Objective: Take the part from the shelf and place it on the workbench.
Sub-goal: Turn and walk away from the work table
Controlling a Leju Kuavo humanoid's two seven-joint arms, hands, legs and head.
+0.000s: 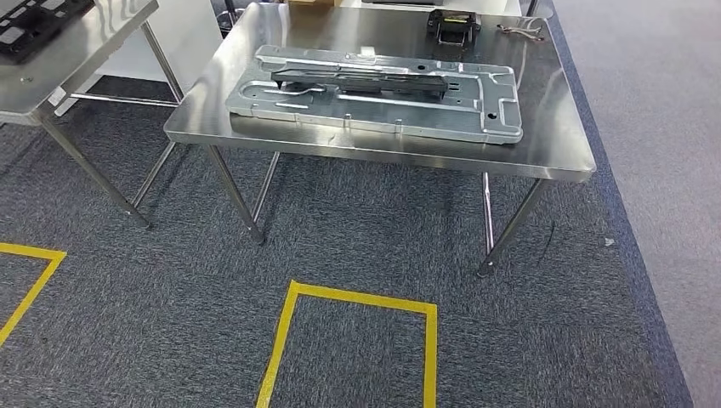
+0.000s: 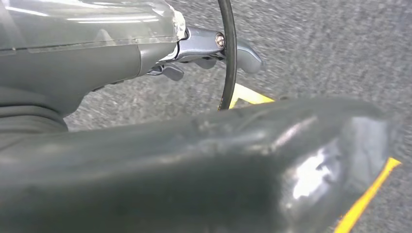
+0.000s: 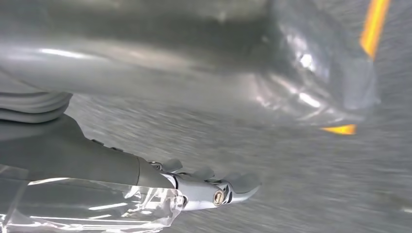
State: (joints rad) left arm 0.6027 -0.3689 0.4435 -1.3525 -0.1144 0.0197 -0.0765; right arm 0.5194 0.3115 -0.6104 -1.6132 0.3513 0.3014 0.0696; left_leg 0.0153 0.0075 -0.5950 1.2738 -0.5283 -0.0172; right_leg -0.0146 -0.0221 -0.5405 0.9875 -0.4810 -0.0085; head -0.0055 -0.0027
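Note:
A steel workbench point(image 1: 548, 127) stands ahead of me on dark carpet. A wide grey stamped metal plate point(image 1: 281, 95) lies flat on it, and a long black part point(image 1: 366, 82) rests along the plate's top. My left hand point(image 2: 145, 53) hangs over the carpet in the blurred left wrist view, its fingers point(image 2: 243, 53) stretched out with nothing in them. In the right wrist view, my right hand point(image 3: 136, 179) hangs the same way, its fingers point(image 3: 233, 187) extended and holding nothing.
A small black and yellow device point(image 1: 451, 25) and loose cables point(image 1: 520, 31) sit at the bench's far edge. A second steel table point(image 1: 85, 51) with a black tray point(image 1: 34, 21) stands at the left. Yellow tape point(image 1: 357, 296) outlines a floor square before the bench.

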